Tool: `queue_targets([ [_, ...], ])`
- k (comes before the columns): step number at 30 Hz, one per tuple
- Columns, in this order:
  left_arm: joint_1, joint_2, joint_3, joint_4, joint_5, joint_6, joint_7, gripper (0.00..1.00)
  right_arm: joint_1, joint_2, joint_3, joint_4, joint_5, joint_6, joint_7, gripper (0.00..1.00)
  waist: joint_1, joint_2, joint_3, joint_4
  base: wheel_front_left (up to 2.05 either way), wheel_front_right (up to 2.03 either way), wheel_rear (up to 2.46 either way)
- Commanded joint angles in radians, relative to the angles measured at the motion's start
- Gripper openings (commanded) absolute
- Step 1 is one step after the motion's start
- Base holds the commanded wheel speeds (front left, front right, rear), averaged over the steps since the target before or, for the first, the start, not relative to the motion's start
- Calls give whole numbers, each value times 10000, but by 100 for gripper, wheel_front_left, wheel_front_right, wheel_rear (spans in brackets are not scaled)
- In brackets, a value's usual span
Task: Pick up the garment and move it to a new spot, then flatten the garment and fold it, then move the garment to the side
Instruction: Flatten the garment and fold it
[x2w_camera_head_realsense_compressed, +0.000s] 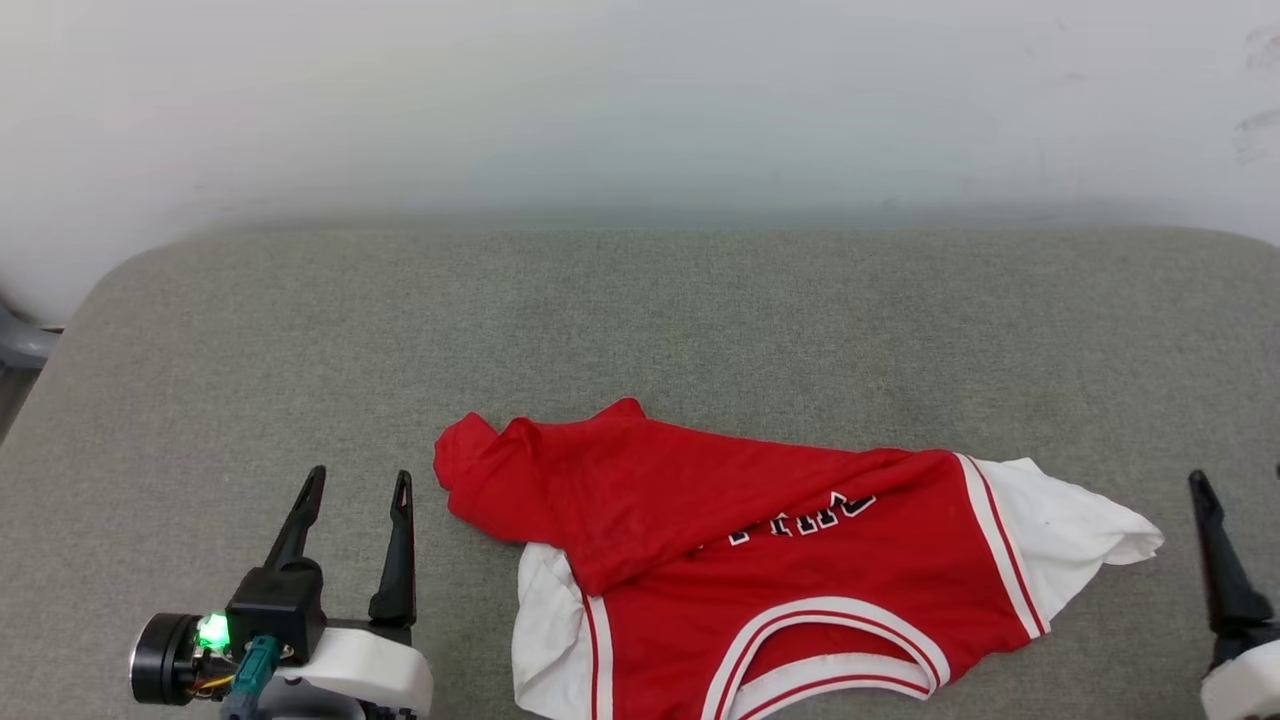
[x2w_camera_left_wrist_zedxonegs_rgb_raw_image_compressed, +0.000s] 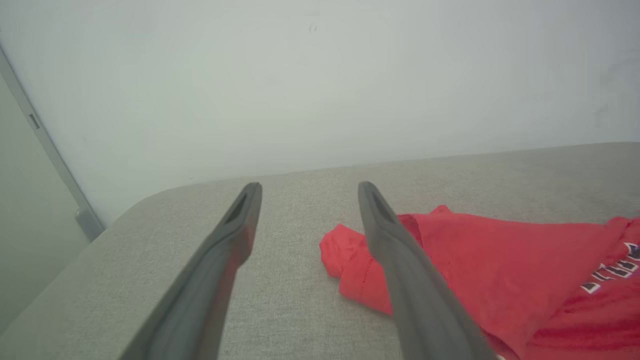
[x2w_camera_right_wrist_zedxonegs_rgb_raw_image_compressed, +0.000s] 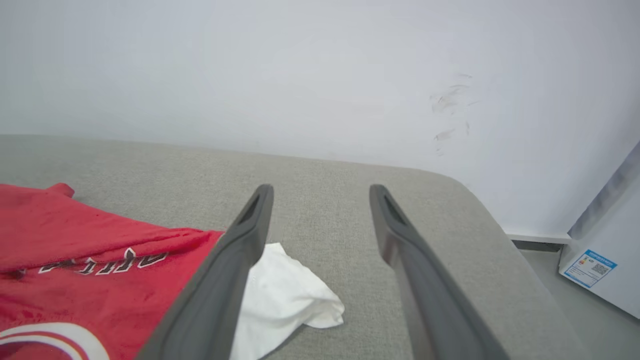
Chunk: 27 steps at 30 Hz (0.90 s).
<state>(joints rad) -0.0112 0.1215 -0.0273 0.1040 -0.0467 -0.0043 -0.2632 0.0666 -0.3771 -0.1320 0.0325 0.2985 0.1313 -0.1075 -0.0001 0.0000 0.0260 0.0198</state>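
A: Head camera first. How are the arms set?
B: The left gripper (x2w_camera_head_realsense_compressed: 360, 475) sits low, fingers pointing away over the grey pad (x2w_camera_head_realsense_compressed: 640, 320), spread wide, nothing in them. The right gripper (x2w_camera_head_realsense_compressed: 1237, 490) is at the frame edge, one dark finger plain. The shirt (x2w_camera_head_realsense_compressed: 780, 540) lies rumpled between the two, its bunched red end just beside the left one's inner finger, apart from it.
A: Left wrist?
B: Both fingers (x2w_camera_left_wrist_zedxonegs_rgb_raw_image_compressed: 220, 260) wide apart, empty, about level over the pad. Pale wall (x2w_camera_left_wrist_zedxonegs_rgb_raw_image_compressed: 320, 75) ahead, grey rail (x2w_camera_left_wrist_zedxonegs_rgb_raw_image_compressed: 50, 150) off to the left. The shirt (x2w_camera_left_wrist_zedxonegs_rgb_raw_image_compressed: 475, 260) is to the right, partly behind the right-hand finger.
A: Right wrist?
B: The right gripper (x2w_camera_right_wrist_zedxonegs_rgb_raw_image_compressed: 320, 189) gapes, holding nothing. A white box with a label (x2w_camera_right_wrist_zedxonegs_rgb_raw_image_compressed: 597, 267) stands far right. The shirt (x2w_camera_right_wrist_zedxonegs_rgb_raw_image_compressed: 100, 260) is to the left; its white sleeve (x2w_camera_right_wrist_zedxonegs_rgb_raw_image_compressed: 290, 295) passes behind the left-hand finger, its tip showing between the fingers, down on the pad.
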Motion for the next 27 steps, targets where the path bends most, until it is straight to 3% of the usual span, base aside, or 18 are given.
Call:
queue_targets([
  [1,-174,101,-28,8,49,-65,-22,100,205,298,-39,-172,-202,-9,-105,100,1,0,-66,3,0,0,0],
  [6,-704,556,-290,222,118,-574,53,100,673,1672,-7,-1092,-1321,-11,-499,100,1,0,-208,53,0,0,0],
  [10,-1469,1059,-769,253,67,-1001,688,100,981,2172,314,-1301,-1802,-11,-618,100,1,0,-244,126,0,0,0],
  [16,-2747,1980,-2192,294,-643,-1238,2474,100,1033,2305,696,-1071,-1961,-11,-777,100,1,0,-172,138,0,0,0],
  [27,-4744,4013,-6194,-300,-4674,-1250,6950,100,588,2120,948,-597,-1975,-11,-1045,100,1,0,99,-73,0,0,0],
])
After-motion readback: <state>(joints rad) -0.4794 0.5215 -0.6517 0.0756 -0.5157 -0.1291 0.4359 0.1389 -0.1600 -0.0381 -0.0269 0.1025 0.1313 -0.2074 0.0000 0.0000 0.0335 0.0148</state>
